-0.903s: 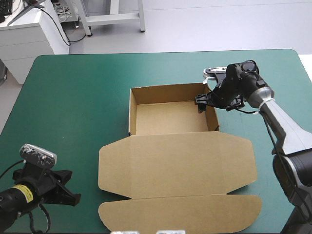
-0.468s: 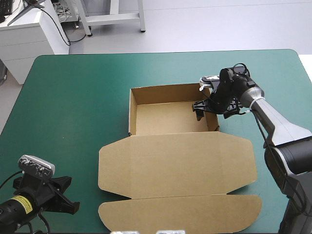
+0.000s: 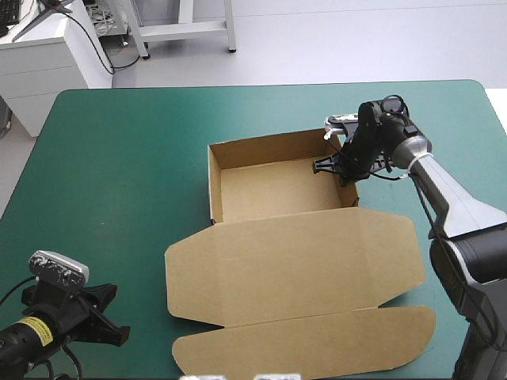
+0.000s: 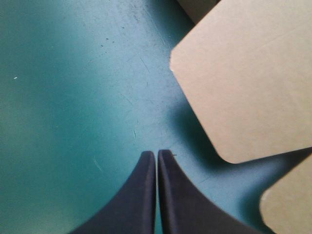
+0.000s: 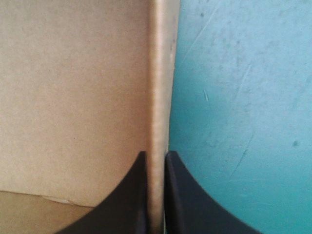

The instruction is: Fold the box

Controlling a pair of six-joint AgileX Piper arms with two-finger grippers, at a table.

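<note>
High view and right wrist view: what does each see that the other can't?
Only the high view shows the whole brown cardboard box, an open tray, lid flat, and the left gripper far from it. Only the right wrist view shows, close up, the tray wall pinched between the right gripper's black fingers. Both show brown board and teal-green cover.

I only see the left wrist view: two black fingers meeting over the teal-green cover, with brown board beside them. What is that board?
Observer: It is the flat lid of the box, whose tray part stands open with raised walls.
Visitor: Is the other arm busy?
Observer: Yes. The right gripper is shut on the tray's right wall, one finger inside and one outside.
Visitor: And where is mine?
Observer: The left gripper sits by the near left corner of the table.
</note>
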